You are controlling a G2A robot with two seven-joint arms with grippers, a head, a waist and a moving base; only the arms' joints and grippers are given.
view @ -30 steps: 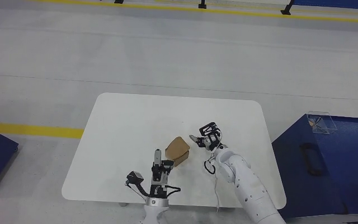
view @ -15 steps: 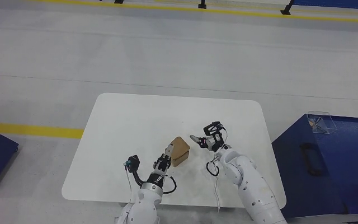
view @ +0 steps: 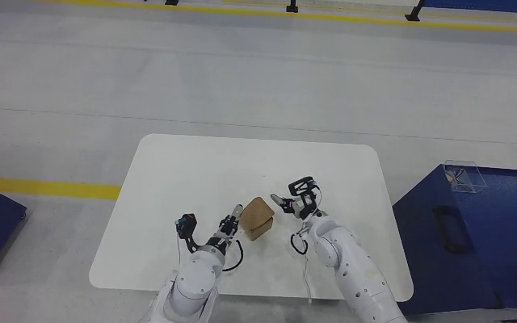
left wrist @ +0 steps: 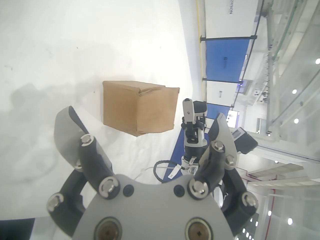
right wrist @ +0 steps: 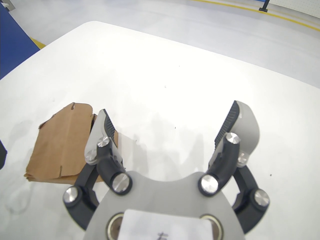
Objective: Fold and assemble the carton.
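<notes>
While left gripper (left wrist: pixel 142 115) and right gripper (right wrist: pixel 171 110) gape wide, empty, small brown cardboard carton (view: pixel 258 216) sits between them on white rounded table (view: pixel 202 169).

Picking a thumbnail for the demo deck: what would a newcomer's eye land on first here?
The brown carton, the one coloured thing on the white table, sits on the robot's half of it, folded into a rough box shape. Next come the two open grippers flanking it, the left gripper on one side and the right gripper on the other, neither shut on it.
</notes>
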